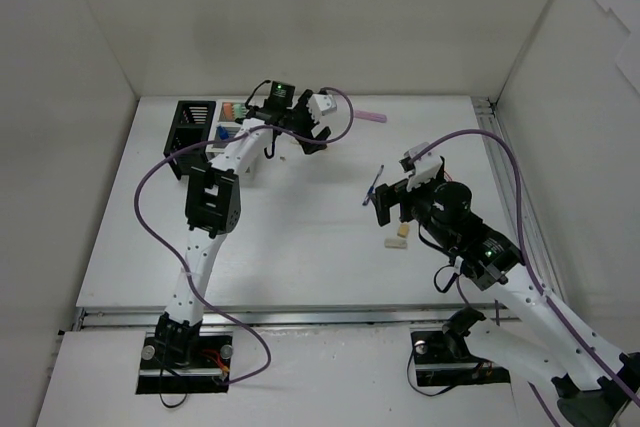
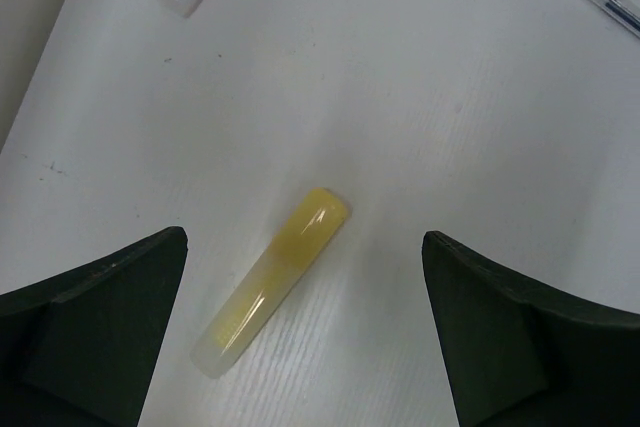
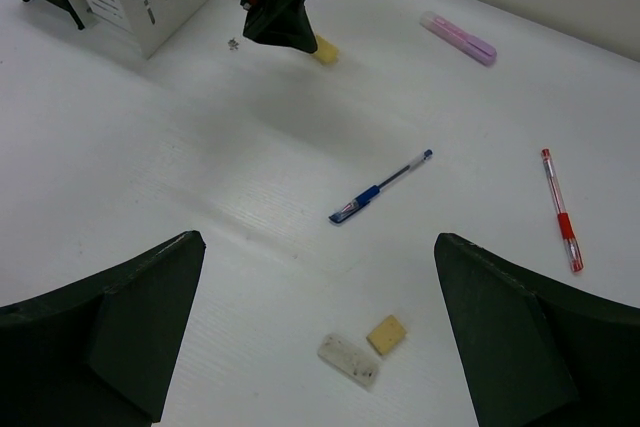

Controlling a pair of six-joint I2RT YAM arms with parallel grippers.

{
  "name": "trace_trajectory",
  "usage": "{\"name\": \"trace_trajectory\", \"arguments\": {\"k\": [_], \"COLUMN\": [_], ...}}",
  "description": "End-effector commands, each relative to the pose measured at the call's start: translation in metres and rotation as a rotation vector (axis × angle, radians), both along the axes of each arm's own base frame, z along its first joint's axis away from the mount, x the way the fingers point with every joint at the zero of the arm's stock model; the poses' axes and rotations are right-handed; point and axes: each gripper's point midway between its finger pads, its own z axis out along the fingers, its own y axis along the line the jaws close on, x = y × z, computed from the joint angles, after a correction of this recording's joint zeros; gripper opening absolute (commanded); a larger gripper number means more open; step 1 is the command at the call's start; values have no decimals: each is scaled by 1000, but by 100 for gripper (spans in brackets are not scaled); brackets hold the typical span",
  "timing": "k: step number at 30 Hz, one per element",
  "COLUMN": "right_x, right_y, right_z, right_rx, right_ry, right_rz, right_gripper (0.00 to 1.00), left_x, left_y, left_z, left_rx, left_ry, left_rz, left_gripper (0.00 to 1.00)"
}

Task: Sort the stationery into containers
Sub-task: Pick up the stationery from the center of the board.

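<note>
A yellow highlighter [image 2: 275, 282] lies on the table between the jaws of my left gripper [image 2: 304, 239], which is open and just above it. In the top view the left gripper [image 1: 305, 139] is beside the white container [image 1: 228, 147], which is joined to the black container [image 1: 192, 122]. A pink highlighter [image 1: 370, 116] lies further back. My right gripper [image 3: 318, 247] is open and empty above two erasers [image 3: 349, 360], with a blue pen [image 3: 381, 187] beyond them and a red pen [image 3: 561, 210] to the right.
Some capped markers [image 1: 230, 110] stand in the containers. White walls enclose the table on the left, back and right. The left arm's purple cable [image 1: 150, 172] loops over the table's left side.
</note>
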Motion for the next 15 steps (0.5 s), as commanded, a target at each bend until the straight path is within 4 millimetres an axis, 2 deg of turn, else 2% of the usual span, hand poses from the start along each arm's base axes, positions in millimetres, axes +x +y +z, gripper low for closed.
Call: {"name": "trace_trajectory", "arguments": {"k": [1, 3, 7, 8, 10, 15], "right_x": [5, 3, 1, 0, -3, -5], "right_y": [-1, -1, -6, -10, -12, -19], "right_z": [17, 15, 17, 12, 14, 18], "right_rx": [31, 31, 40, 28, 34, 42], "right_ry": [-55, -53, -63, -46, -58, -77], "right_rz": [-6, 3, -10, -22, -27, -53], "right_gripper": [98, 98, 98, 98, 98, 98], "left_x": [17, 20, 24, 26, 27, 22], "left_y": [-15, -17, -15, -14, -13, -7], "left_z": [35, 41, 35, 36, 39, 28], "left_rx": [-96, -119, -149, -151, -157, -146], "left_ry": [-48, -46, 23, 28, 41, 118], "left_rz": [30, 48, 87, 107, 129, 195], "left_gripper": [100, 100, 100, 100, 100, 100]}}
